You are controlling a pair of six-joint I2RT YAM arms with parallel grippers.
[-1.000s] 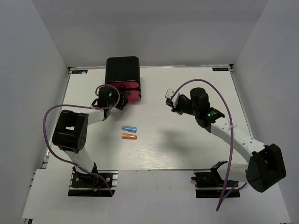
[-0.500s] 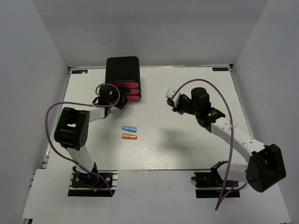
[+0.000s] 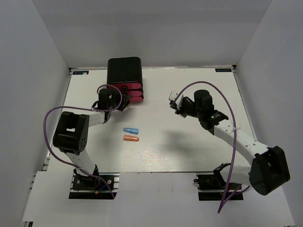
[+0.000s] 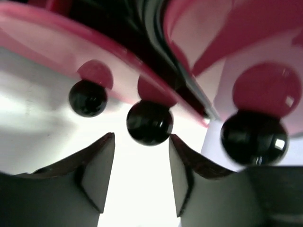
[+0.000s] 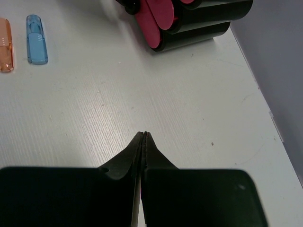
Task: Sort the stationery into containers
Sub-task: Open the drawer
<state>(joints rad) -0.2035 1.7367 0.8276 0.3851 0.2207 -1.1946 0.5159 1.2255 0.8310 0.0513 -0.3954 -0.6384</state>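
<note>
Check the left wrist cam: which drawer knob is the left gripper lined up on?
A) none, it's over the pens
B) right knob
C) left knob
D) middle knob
D: the middle knob sits centred just ahead of the gap between the open fingers of the left gripper. The left knob and right knob lie off to either side.

Pens: two, one blue pen [image 3: 130, 130] and one orange pen [image 3: 130, 138]
Pink drawers [image 3: 134, 96]: three (all in one box)
Black knobs [image 4: 149, 122]: three, one per drawer
Black box [image 3: 124, 70]: one
</note>
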